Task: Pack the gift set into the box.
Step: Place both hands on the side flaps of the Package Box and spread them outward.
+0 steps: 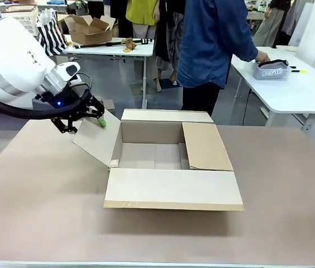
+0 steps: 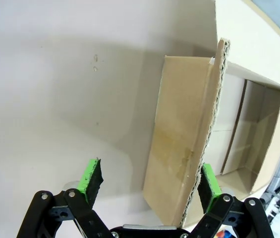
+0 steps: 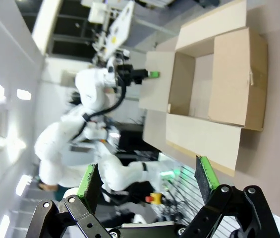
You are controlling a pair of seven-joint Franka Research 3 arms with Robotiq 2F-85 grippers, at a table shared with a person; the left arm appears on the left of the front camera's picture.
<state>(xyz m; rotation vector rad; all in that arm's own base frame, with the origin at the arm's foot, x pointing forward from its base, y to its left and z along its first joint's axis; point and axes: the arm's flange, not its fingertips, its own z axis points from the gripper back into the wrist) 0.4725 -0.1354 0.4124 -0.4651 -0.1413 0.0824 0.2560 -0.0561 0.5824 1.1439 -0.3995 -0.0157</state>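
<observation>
The box (image 1: pixel 151 155) is a large brown carton standing open in the middle of the table. Its near and far flaps lie outward, and its right flap (image 1: pixel 204 145) leans in over the opening. My left gripper (image 1: pixel 90 120) is open at the raised left flap (image 1: pixel 97 142). In the left wrist view that flap's edge (image 2: pixel 206 134) stands between the left gripper's (image 2: pixel 149 173) fingers, close to the right pad. The gift set (image 1: pixel 271 71), a grey basket, sits on the white side table under the person's hand (image 1: pixel 262 56). My right gripper (image 3: pixel 147 177) is open with nothing in it, facing the box (image 3: pixel 214 84) from a distance.
The person (image 1: pixel 213 39) in a blue shirt stands behind the box, turned toward the side table (image 1: pixel 296 92) at the right. A yellow pen (image 1: pixel 299 71) lies beside the basket. A smaller carton (image 1: pixel 90 29) rests on a far table. Brown tabletop (image 1: pixel 45 195) stretches around the box.
</observation>
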